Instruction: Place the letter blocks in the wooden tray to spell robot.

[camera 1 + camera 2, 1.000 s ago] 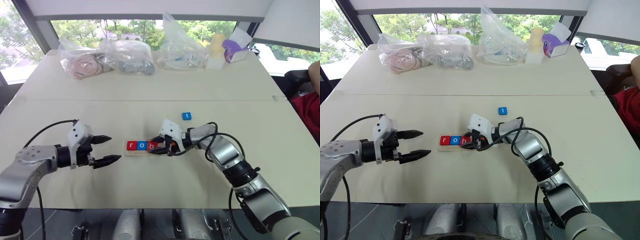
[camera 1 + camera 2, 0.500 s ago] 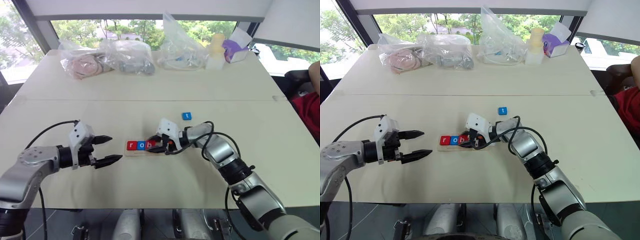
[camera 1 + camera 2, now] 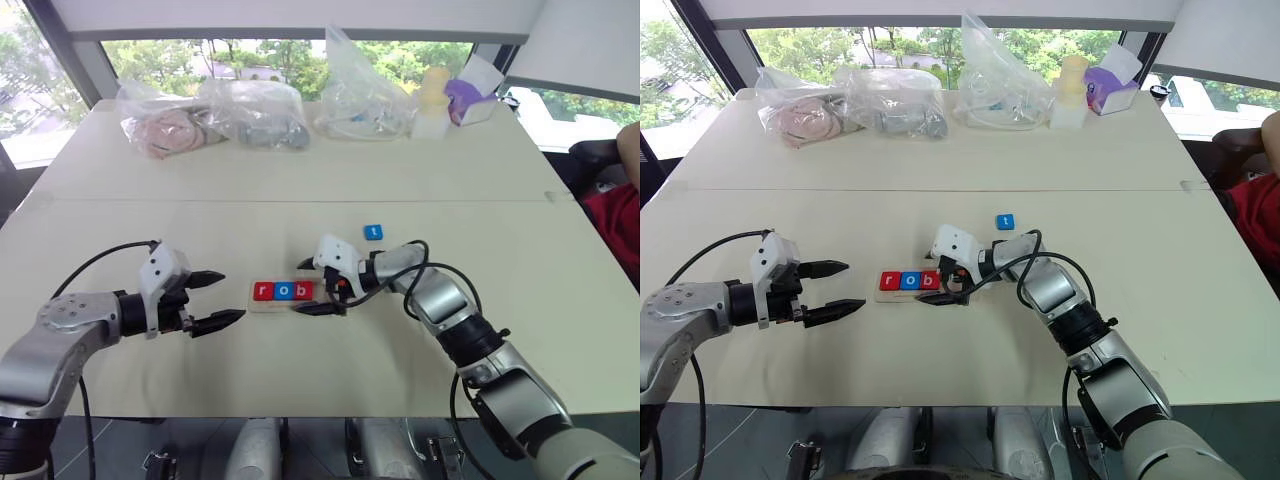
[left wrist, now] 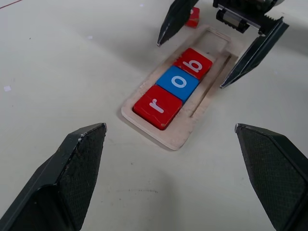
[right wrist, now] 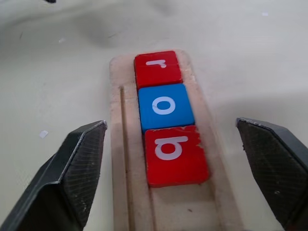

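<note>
The wooden tray [image 3: 288,299] lies mid-table holding three letter blocks in a row: red r [image 3: 263,291], blue o [image 3: 283,291], red b [image 3: 303,291]. My right gripper [image 3: 313,287] hovers over the tray's empty end, open, its fingers astride the tray next to the b [image 5: 174,154]. In the left wrist view another red block [image 4: 193,17] lies on the table beside the tray's far end, close to a right finger; its letter is unreadable. The blue t [image 3: 373,232] sits alone farther back. My left gripper [image 3: 228,297] is open and empty, just left of the tray.
Clear plastic bags [image 3: 255,112] line the table's far edge, with a pale bottle [image 3: 433,100] and a purple box [image 3: 468,98] at the back right. A person's arm [image 3: 628,150] shows at the right edge.
My right gripper has opened and let go of the red b, which now lies in the tray beside the blue o. The left arm has stayed still.
</note>
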Robot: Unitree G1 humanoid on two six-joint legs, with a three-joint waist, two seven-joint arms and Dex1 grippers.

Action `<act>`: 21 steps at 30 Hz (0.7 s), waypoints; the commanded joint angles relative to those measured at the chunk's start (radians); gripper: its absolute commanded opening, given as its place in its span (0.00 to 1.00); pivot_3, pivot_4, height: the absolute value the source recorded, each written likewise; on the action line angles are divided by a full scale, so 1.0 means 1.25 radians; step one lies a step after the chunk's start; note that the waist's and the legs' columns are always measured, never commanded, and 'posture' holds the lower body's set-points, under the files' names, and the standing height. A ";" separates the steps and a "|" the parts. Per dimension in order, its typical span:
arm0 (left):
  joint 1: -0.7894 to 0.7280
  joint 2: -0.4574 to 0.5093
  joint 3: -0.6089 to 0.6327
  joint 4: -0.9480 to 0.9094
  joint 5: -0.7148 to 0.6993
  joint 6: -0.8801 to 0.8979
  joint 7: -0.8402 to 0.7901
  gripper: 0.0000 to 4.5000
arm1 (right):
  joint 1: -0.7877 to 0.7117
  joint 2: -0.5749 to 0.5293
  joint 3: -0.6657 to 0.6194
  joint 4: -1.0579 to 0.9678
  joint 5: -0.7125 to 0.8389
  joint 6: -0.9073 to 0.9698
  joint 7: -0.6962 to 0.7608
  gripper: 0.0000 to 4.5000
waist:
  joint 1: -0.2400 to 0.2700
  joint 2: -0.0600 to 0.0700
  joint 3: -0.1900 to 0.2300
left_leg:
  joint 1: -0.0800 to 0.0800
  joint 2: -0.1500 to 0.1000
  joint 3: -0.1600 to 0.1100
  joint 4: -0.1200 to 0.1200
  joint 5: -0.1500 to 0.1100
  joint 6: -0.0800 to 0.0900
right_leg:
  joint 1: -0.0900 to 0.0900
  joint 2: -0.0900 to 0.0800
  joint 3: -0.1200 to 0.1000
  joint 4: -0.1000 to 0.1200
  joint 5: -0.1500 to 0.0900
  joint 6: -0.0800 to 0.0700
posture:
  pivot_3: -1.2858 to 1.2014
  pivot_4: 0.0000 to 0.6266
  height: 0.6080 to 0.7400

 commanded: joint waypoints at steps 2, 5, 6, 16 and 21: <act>-0.025 -0.010 0.024 -0.055 -0.046 0.024 0.018 1.00 | -0.019 -0.018 -0.115 -0.065 0.071 0.070 -0.026 0.98 | 0.001 0.000 0.000 | 0.000 0.000 0.000 0.000 0.000 0.000 | 0.000 0.000 0.000 0.000 0.000 0.000 | 0.52 0.24 0.96; -0.054 -0.025 0.037 -0.096 -0.093 0.063 0.046 1.00 | -0.015 -0.030 -0.202 -0.117 0.118 0.175 -0.085 0.98 | 0.006 0.000 0.000 | 0.000 0.000 -0.001 0.000 0.000 0.000 | 0.000 -0.001 0.000 0.000 0.000 0.000 | 0.52 0.24 0.96; -0.061 -0.029 0.034 -0.108 -0.100 0.071 0.055 1.00 | -0.008 -0.031 -0.225 -0.140 0.125 0.214 -0.115 0.98 | 0.004 0.000 0.000 | 0.000 0.000 -0.001 0.000 0.000 0.000 | 0.000 -0.001 0.000 0.000 0.000 0.000 | 0.52 0.24 0.96; -0.160 -0.092 -0.095 -0.085 0.000 0.024 0.127 1.00 | 0.137 0.120 -0.311 -0.409 0.105 0.642 -0.494 0.98 | -0.002 0.000 0.000 | 0.000 0.000 -0.001 0.000 0.000 0.000 | 0.000 0.001 0.001 0.001 0.000 0.000 | 0.52 0.24 0.96; -0.185 -0.086 -0.145 -0.092 0.013 0.017 0.092 1.00 | 0.169 0.168 -0.295 -0.445 0.098 0.678 -0.574 0.98 | 0.000 0.000 0.000 | 0.000 -0.001 0.000 0.000 0.000 0.000 | 0.000 0.001 0.001 0.001 0.000 0.000 | 0.52 0.24 0.96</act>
